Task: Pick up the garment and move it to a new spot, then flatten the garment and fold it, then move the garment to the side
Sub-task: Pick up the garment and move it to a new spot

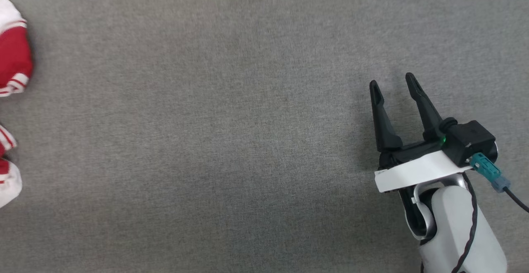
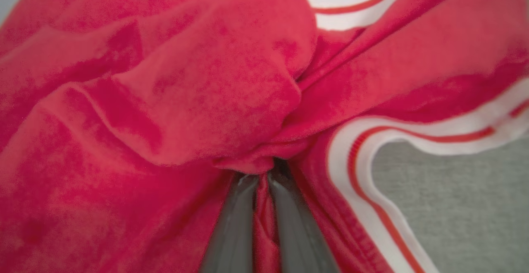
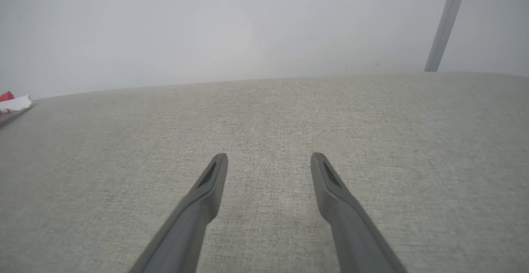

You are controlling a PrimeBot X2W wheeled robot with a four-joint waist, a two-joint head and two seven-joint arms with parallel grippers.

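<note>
The garment (image 2: 173,99), red fabric with white-and-red striped trim, lies bunched right in front of the left wrist camera. My left gripper (image 2: 264,173) is shut on a pinched fold of its red cloth, which runs between the two dark fingers. In the head view a small part of the garment (image 1: 12,58) shows at the far left edge, and a scrap of the garment (image 3: 12,101) sits at the far left of the right wrist view. My right gripper (image 1: 392,83) hovers at the lower right over bare grey cloth, open, with nothing between its fingers (image 3: 213,173).
A grey woven cloth surface (image 1: 231,132) spreads across the whole head view. Its far edge meets a pale wall (image 3: 231,29) in the right wrist view, where a thin grey post (image 3: 444,25) rises at the upper right.
</note>
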